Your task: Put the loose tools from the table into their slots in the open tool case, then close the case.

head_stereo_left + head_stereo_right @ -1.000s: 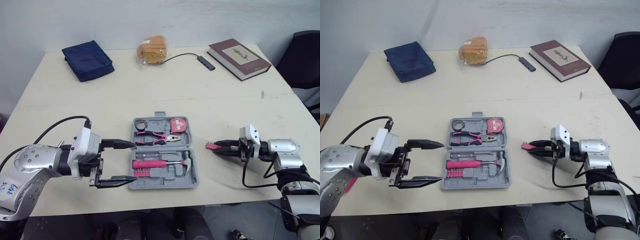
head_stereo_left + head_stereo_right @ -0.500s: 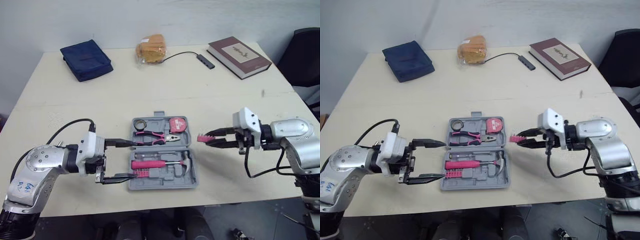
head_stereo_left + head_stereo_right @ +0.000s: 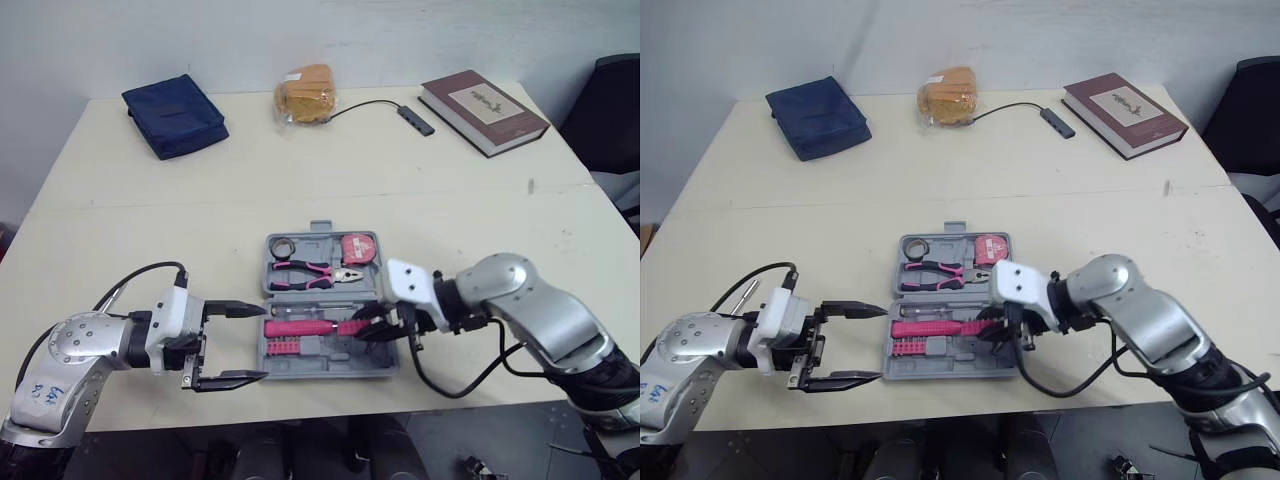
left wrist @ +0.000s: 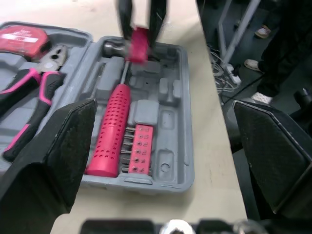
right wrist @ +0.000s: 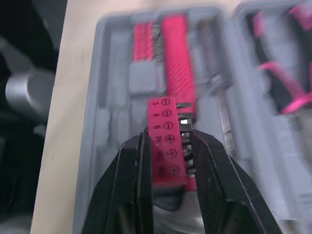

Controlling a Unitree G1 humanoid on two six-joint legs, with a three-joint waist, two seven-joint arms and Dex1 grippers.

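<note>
Head views: the tool case (image 3: 322, 373) lies open at lower centre of the frame. The right gripper (image 3: 364, 329) reaches in from the right, over the lower tray. The left gripper (image 3: 260, 342) hangs just beside the case's left edge, spread wide and empty. Left wrist view: the right gripper's fingers clamp a pink bit holder (image 4: 140, 45) above the head end of the hammer (image 4: 109, 130); bare recesses sit beside the seated strip of bits (image 4: 141, 148). Right wrist view: the holder's long axis runs along the fingers, parallel to the hammer handle. Judgement: its slot likely lies toward the case's near edge, the right arm's reach.
</note>
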